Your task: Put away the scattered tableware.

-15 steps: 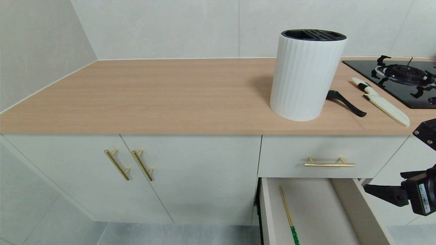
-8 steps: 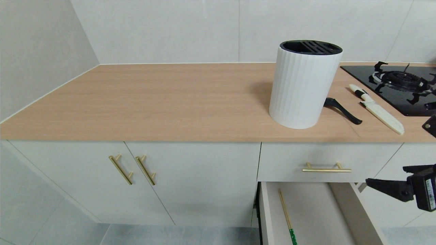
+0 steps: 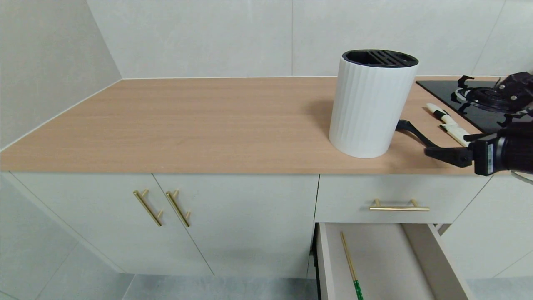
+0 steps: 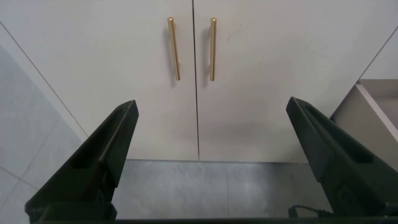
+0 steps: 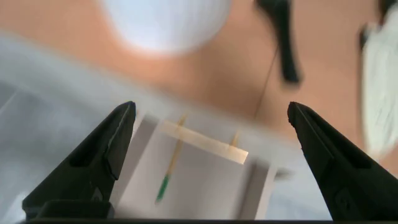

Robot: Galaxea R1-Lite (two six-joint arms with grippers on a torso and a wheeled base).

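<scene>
1. While the right claw [image 3: 447,145] hangs at the front edge of the counter [image 3: 208,121], its jaws stand spread wide with nothing between them. It sits just in front of a black-handled tool [image 3: 416,132] and a white knife [image 3: 449,123].
2. Both of those lie flat on the counter, to the right of the holder [image 3: 370,108]. The tool's far end is tucked behind the holder, and the knife lies between the tool and the hob [image 3: 487,104].
3. I see the holder standing upright, white and ribbed, with a slotted black top.
4. Below the counter, the lower drawer [image 3: 433,258] is pulled out. A chopstick [image 3: 349,260] lies along its left side, green end toward me; whether it is one stick or a close pair I cannot tell.
5. My left claw [image 4: 211,109] is down low, jaws wide apart and holding nothing. It faces two cupboard doors [image 4: 249,93] with brass handles [image 4: 173,48].
</scene>
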